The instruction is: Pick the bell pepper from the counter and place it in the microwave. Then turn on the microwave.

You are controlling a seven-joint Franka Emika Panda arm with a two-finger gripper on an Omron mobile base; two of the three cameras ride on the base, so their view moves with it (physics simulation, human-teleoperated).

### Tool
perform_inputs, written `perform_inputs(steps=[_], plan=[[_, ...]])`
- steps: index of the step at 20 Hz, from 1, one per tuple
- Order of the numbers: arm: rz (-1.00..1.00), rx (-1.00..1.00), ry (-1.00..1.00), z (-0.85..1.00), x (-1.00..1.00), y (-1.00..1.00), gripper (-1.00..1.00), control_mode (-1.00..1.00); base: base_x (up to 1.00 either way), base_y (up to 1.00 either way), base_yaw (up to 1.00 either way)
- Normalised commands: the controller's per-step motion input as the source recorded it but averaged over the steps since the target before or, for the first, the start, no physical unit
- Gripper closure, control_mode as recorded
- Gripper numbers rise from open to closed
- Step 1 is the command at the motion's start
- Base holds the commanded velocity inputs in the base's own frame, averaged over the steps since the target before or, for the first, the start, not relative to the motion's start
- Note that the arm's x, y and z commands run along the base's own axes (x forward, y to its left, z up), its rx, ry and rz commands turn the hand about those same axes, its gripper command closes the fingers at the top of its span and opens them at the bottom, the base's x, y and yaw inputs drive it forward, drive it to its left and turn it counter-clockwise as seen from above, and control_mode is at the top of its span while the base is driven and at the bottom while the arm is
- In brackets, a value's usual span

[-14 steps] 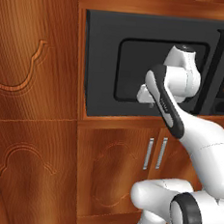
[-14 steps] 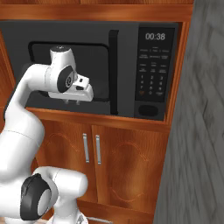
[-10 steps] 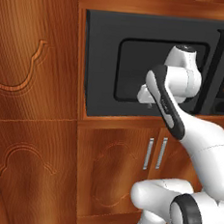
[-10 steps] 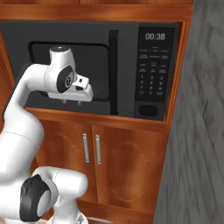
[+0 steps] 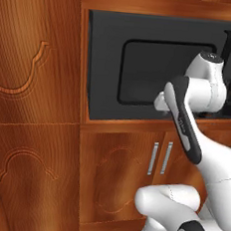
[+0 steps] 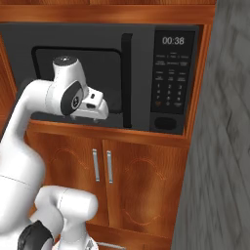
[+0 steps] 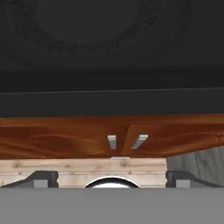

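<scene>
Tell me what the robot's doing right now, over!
Gripper open, empty, close to the microwave door. Door shut, clock reads 00:38. Bar handle just beside the hand. Bell pepper not sighted.

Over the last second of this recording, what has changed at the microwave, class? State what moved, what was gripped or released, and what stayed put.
Only the arm moved, shifting the gripper to the right and slightly down across the door front. The gripper hangs open and empty in front of the microwave, whose door is shut and whose display reads 00:38, as before.
</scene>
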Motion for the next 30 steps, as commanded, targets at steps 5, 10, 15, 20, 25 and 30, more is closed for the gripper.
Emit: perform_inputs(steps=[5,10,15,20,25,30], plan=[[-0.08,0.00,-0.11,0.05,-0.33,-0.35,-1.00,-1.00,0.00,0.00,0.00],[-0.04,0.00,-0.11,0.12,-0.22,-0.35,-1.00,-1.00,0.00,0.00,0.00],[-0.03,0.00,-0.15,0.20,-0.16,-0.38,-1.00,-1.00,0.00,0.00,0.00],[-0.02,0.00,-0.14,0.19,-0.13,-0.37,-1.00,-1.00,0.00,0.00,0.00],[-0.01,0.00,-0.14,0.18,-0.10,-0.27,-1.00,-1.00,0.00,0.00,0.00],[0.00,0.00,-0.11,0.17,-0.01,-0.20,-1.00,-1.00,0.00,0.00,0.00]])
